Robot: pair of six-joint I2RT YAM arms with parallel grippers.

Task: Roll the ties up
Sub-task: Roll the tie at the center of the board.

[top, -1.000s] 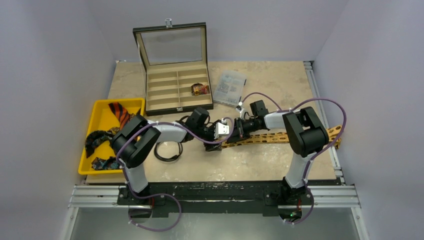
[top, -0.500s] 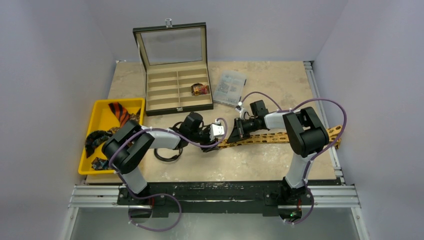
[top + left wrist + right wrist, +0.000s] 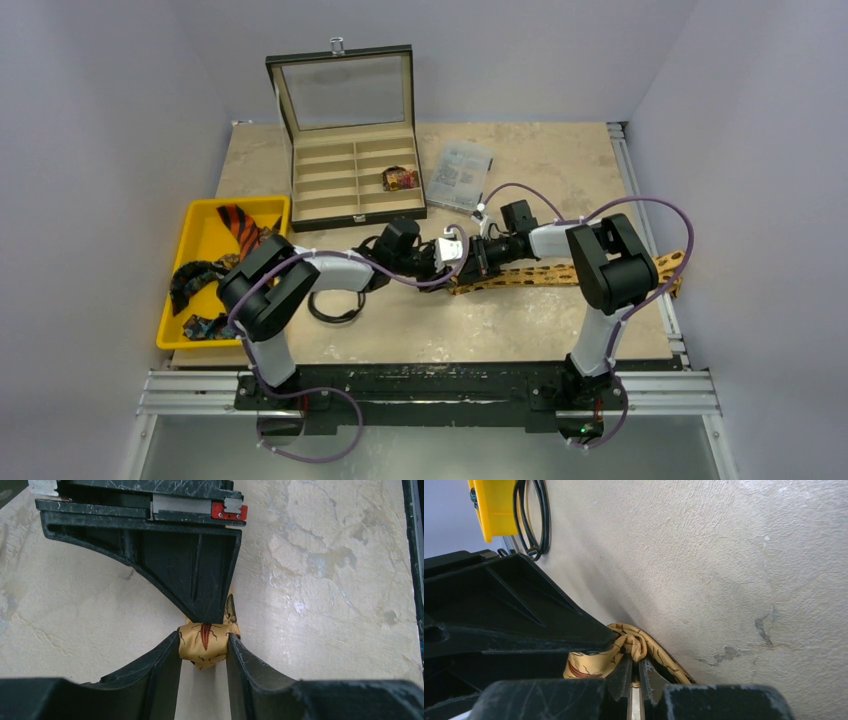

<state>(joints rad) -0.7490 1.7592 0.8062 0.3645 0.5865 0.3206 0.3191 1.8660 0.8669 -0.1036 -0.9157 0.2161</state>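
A tan-gold tie (image 3: 560, 273) with dark spots lies across the right half of the table, its far end hanging over the right edge. At the middle, its left end is wound into a small roll (image 3: 204, 639). My left gripper (image 3: 204, 649) is shut on that roll, one finger pressing each side. My right gripper (image 3: 634, 662) is shut on a fold of the same tie (image 3: 630, 642), and its finger (image 3: 200, 565) comes down onto the roll from above. In the top view the left gripper (image 3: 455, 252) and right gripper (image 3: 478, 258) meet tip to tip.
A yellow tray (image 3: 168, 310) at the left edge holds an orange black-striped tie (image 3: 240, 225) and dark ties (image 3: 190, 275). An open compartment box (image 3: 355, 170) at the back holds one rolled tie (image 3: 400, 178). A black cable loop (image 3: 335, 305) lies beside my left arm. A clear plastic case lies right of the box.
My left gripper has shifted right toward the right gripper, and its jaws have narrowed onto the tie's rolled end. The right arm has held still.
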